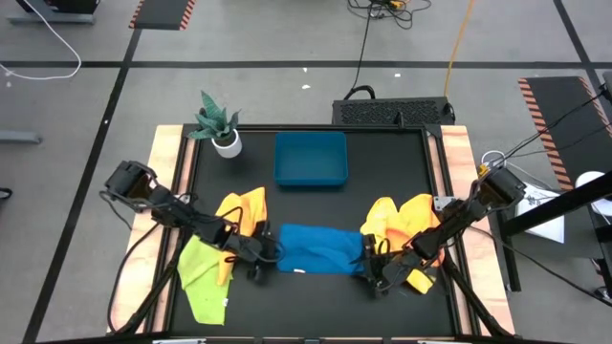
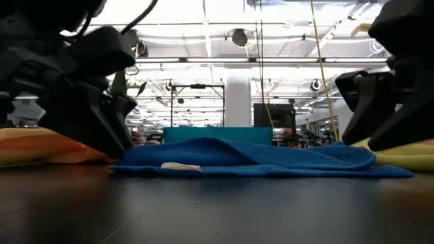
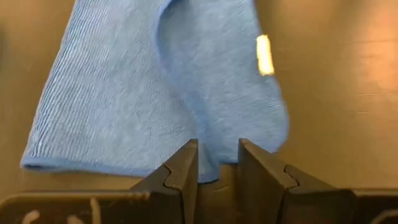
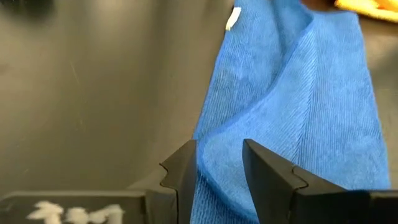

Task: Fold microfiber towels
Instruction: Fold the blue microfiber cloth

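Observation:
A blue microfiber towel (image 1: 320, 248) lies across the middle of the black table, folded over on itself, with a small white tag (image 2: 180, 166) on its near side. My left gripper (image 1: 260, 260) is at the towel's left end and my right gripper (image 1: 371, 269) at its right end, each open. Yellow and orange towels (image 1: 244, 212) and a lime green towel (image 1: 201, 277) lie bunched on the table at the left. More yellow and orange towels (image 1: 402, 222) lie under my right arm. My left gripper's two fingers are apart at the blue towel's left end (image 3: 214, 160), holding nothing. The fingers slant down from the table's left. The cloth lies slack on the table beyond them. My right gripper's two fingers are apart above the blue towel's right end (image 4: 222, 155), where a fold of cloth runs beneath them. The fingers slant down from the table's right. The towel rests slack on the table.
A rigid blue tray (image 1: 311, 158) stands at the far middle of the table and a small potted plant (image 1: 222, 126) at the far left corner. Bare black tabletop (image 1: 316, 306) lies between the blue towel and the near edge.

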